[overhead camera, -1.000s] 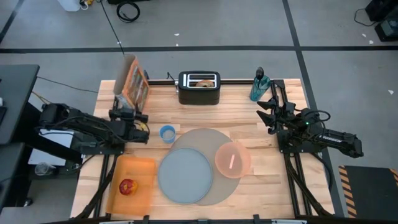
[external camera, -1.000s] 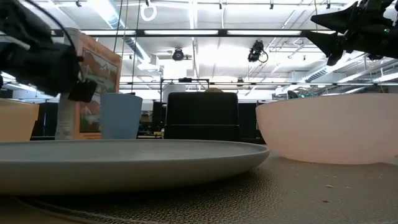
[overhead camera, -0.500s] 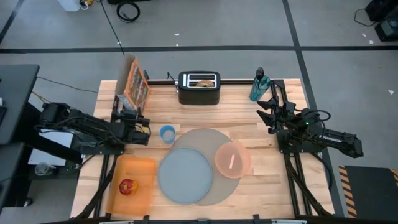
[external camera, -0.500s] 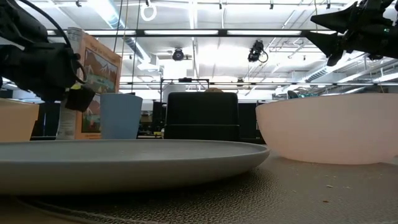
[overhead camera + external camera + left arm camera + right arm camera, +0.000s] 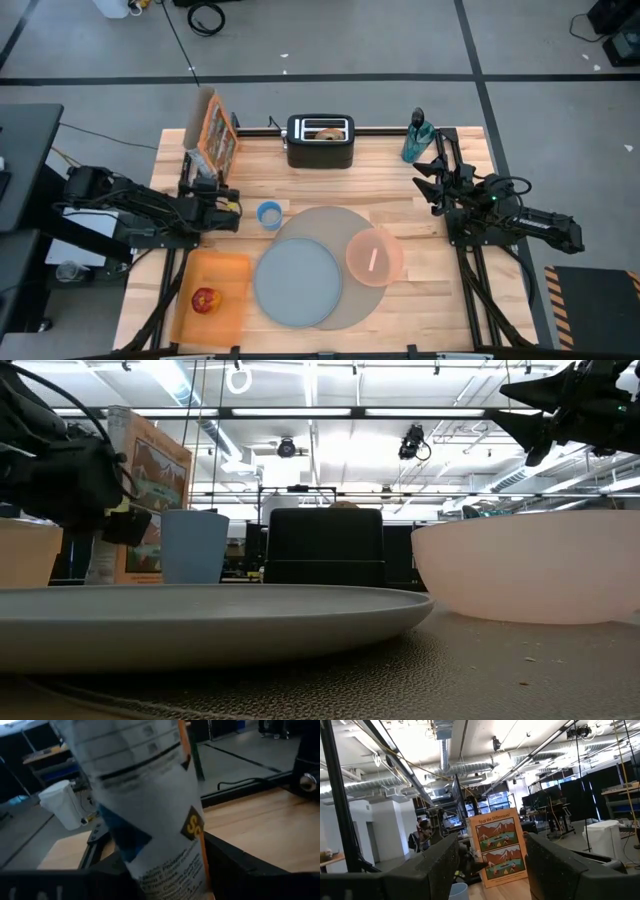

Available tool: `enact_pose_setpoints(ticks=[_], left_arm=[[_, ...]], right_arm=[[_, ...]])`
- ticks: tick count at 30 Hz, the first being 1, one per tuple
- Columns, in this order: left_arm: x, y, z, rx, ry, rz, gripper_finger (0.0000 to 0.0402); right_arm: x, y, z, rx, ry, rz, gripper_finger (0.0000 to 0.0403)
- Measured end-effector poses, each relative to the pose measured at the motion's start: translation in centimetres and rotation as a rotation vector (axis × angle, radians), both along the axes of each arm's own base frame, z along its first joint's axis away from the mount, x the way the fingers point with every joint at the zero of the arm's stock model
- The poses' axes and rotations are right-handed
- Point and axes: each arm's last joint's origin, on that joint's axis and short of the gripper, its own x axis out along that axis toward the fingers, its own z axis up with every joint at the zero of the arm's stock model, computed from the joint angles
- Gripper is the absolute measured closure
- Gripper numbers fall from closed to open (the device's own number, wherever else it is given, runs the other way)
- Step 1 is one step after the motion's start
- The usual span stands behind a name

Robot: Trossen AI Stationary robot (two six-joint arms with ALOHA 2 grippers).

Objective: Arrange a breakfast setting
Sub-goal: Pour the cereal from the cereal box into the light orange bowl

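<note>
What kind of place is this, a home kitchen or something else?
Most likely a robotics lab or workshop, not a home. The wooden table stands on a bare floor with cables, exposed ceiling pipes and strip lights run overhead, and equipment racks fill the room behind.

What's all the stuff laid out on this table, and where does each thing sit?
Cereal box: one, orange, far left, standing upright.
Toaster: one, black, far edge, bagel in slot.
Spray bottle: one, teal, far right.
Cup: one, blue, beside the mat.
Mat: one, grey, round, centre.
Plate: one, blue-grey, on the mat.
Bowl: one, pink, on the mat's right.
Board: one, orange, near left, carrying a red apple.
Left gripper: jaws closing on the cereal box.
Right gripper: raised at right, open.
</note>
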Motion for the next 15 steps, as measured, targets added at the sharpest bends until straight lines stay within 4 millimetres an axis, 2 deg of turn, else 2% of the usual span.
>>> enact_pose_setpoints(ticks=[5, 11, 15], left_arm=[[0.69, -0.35, 0.14, 0.007, 0.022, -0.043, 0.0228], [0.55, 0.23, 0.13, 0.002, -0.003, 0.01, 0.023], [0.55, 0.39, 0.12, -0.003, -0.001, 0.022, 0.0246]], right_arm=[[0.01, 0.0, -0.02, -0.005, 0.004, -0.002, 0.0161], [0.0, 0.0, -0.01, -0.014, 0.005, -0.006, 0.0161], [0.01, 0.0, -0.02, -0.014, 0.006, -0.006, 0.0161]])
